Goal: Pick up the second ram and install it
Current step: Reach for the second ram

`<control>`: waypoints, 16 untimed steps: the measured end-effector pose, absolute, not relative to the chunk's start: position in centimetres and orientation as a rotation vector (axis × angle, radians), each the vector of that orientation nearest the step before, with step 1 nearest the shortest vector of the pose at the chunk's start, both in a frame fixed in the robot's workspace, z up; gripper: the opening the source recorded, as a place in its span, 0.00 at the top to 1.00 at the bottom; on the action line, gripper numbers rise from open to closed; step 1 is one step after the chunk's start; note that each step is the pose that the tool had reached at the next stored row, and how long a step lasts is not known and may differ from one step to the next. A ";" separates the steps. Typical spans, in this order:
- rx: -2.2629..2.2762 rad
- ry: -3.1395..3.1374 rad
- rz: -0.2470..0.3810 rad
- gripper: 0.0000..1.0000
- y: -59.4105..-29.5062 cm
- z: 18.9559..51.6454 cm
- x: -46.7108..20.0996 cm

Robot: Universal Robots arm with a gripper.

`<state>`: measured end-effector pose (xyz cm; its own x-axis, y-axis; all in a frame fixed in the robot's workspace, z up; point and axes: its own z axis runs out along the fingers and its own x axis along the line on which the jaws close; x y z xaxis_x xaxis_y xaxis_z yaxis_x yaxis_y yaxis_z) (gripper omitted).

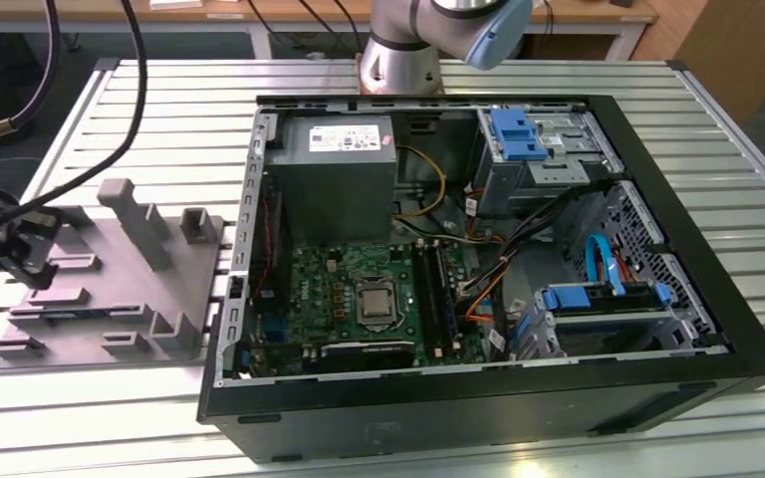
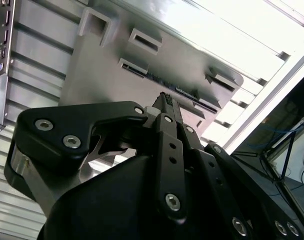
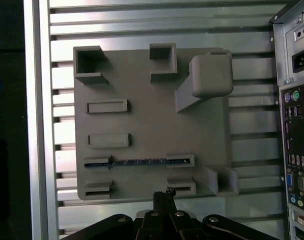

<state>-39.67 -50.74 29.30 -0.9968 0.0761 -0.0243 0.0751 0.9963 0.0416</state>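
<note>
Over one edge of the grey tray (image 3: 142, 125), which lay on the slatted surface (image 3: 142, 30) beside the open computer case (image 1: 489, 398), my pincer (image 3: 163, 195) hung with its fingertips pressed together and nothing between them. The second ram (image 3: 139, 161), the one stick in the tray, stood on its edge and bridged two low slotted blocks (image 3: 180, 160). Its long axis ran parallel to the slats, one end pointing toward the case and the other away. I counted six such blocks; the ram's pair lay just past the pair nearest my fingertips, so the ram was close but not touched. The tray also carried several open box shapes (image 3: 89, 62) and one tall post (image 3: 211, 75).
</note>
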 end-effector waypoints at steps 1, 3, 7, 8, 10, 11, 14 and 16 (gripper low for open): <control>0.118 3.113 0.063 0.90 -50.7 29.1 -39.7; 0.118 3.113 0.063 0.90 -50.7 28.8 -39.7; 0.118 3.113 0.063 0.90 -50.8 28.3 -39.7; 0.118 3.113 0.063 0.90 -50.8 28.2 -39.7; 0.118 3.113 0.063 0.90 -50.8 27.9 -39.7; 0.118 3.113 0.063 0.90 -50.8 27.8 -39.7; 0.118 3.113 0.063 0.90 -50.8 27.4 -39.7; 0.118 3.113 0.063 0.90 -50.8 27.1 -39.7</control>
